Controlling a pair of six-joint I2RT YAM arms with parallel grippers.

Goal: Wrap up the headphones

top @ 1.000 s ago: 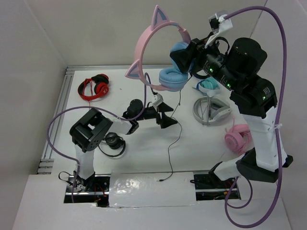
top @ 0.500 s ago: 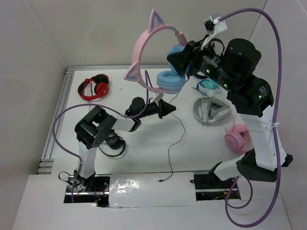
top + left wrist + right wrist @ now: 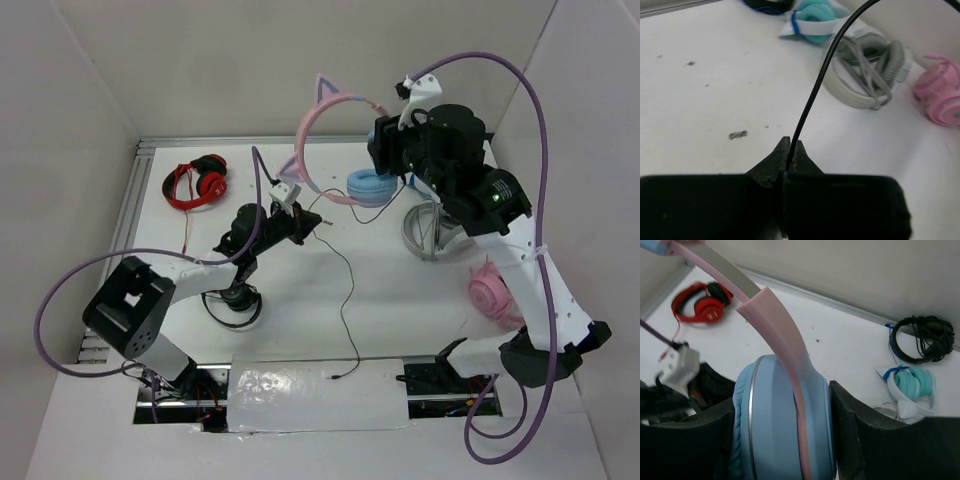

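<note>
Black cable [image 3: 812, 95] is the thing to manage now. My judgement is that the step in hand is the first turn of the wrap, which should go best with the line lightly taut between the two arms. The loop needs laying against the headband or around the ear cup [image 3: 780, 425], not dragged. A hard tug could strain the cable where it enters the cup. The loose length trailing over the table [image 3: 400, 320] to its plug [image 3: 335, 377] at the near edge has to feed freely. It should be led clear of the grey headphones [image 3: 440, 232] lying to the right, where it could catch.

The headphones [image 3: 368, 187] are up in the air over the far middle of the table, a little right of centre, headband and cat ears pointing up and left. The right gripper [image 3: 385, 165] has its jaws about half spread and clamped on either side of the blue ear cup, carrying the whole set. The left gripper [image 3: 789, 150], just left of the cup and lower, is fully closed. Its two tips pinch the thin cable, which rises from the pinch up toward the headphones.
</note>
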